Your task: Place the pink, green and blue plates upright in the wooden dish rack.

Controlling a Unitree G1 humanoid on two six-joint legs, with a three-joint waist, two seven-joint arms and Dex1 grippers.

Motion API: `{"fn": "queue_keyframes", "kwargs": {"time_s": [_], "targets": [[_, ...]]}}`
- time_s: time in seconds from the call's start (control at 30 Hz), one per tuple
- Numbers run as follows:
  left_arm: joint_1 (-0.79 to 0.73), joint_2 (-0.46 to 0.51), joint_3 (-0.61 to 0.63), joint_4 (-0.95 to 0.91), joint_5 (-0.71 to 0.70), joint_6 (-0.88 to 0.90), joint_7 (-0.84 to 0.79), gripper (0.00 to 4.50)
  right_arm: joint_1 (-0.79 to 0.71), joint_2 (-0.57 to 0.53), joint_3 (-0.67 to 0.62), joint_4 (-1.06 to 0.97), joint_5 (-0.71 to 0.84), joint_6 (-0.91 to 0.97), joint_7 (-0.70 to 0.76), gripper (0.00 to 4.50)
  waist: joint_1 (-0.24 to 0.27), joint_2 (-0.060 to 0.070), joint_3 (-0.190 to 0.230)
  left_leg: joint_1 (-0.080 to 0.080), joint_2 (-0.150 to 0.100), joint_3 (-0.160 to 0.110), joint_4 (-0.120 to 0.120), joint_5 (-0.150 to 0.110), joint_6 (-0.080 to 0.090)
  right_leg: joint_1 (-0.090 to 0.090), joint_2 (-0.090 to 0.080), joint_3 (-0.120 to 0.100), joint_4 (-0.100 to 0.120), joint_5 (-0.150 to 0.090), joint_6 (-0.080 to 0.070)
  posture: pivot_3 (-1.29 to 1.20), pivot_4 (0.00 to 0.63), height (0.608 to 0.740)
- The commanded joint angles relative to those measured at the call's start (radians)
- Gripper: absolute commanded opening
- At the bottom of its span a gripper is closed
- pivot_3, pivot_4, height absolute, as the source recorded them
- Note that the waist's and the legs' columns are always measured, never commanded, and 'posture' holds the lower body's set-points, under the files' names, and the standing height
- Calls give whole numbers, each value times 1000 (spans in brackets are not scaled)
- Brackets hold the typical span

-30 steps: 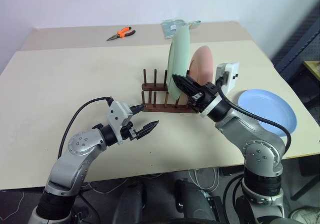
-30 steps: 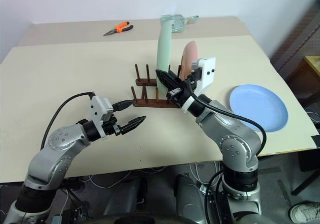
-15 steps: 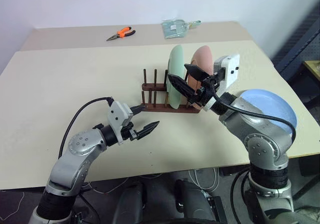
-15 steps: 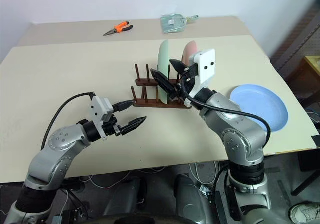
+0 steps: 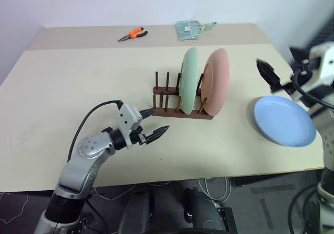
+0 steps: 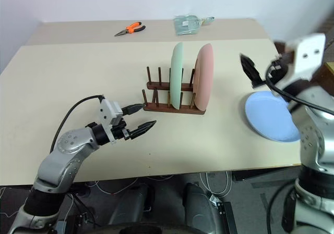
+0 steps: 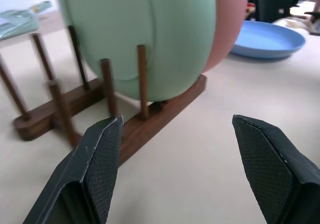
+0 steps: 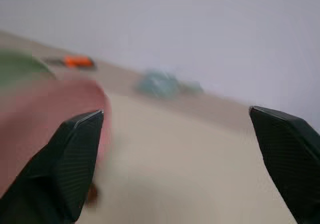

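A beige table [image 5: 78, 83] stands against a plain white wall [image 5: 130, 2]. Cables [image 5: 10, 213] trail across the grey floor [image 5: 271, 213] beneath it.

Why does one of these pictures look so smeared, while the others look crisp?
The right wrist view is motion-blurred: the pink plate and the orange pliers are smears. The left wrist view is sharp on the wooden dish rack. In the head views, the right tool is blurred.

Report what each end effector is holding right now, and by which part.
Nothing is held. The left end effector is open and empty near the dark wooden dish rack; the right end effector is open and empty too.
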Motion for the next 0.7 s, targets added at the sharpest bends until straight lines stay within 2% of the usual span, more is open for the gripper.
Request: {"fn": "queue_keyframes", "kwargs": {"time_s": [0.03,0.13,0.23,0.33,0.57,0.7], "targets": [[-35,-11,-17,12,12,-43,-23,3591,145,-50,22,-45,-76,12,31,4477,-2,1,0,1,0,0,0,0,0,0,0,0,0,0,0,0,150,738],[-62,-19,-32,44,16,-55,-46,3591,267,19,111,-77,-120,74,-39,4477,-5,1,-1,2,1,0,0,0,0,1,1,0,0,0,0,0,150,738],[-69,-22,-37,61,18,-69,-61,3591,318,54,175,-49,-184,104,-85,4477,-7,3,-1,2,2,0,1,0,0,1,2,1,1,0,0,0,150,738],[-68,-26,-42,72,25,-82,-69,3591,332,65,212,-21,-232,108,-107,3602,-6,5,-1,2,1,1,1,0,0,1,2,1,1,0,0,0,150,738],[-68,-27,-39,56,28,-73,-70,3591,270,73,207,9,-281,95,-127,51,-1,5,-1,1,1,0,1,0,0,1,2,1,0,0,0,0,150,738],[-70,-24,-33,52,30,-69,-69,3591,240,48,214,-10,-336,50,-126,51,0,5,-1,1,1,0,1,0,0,1,2,1,0,0,0,0,150,738]]}}
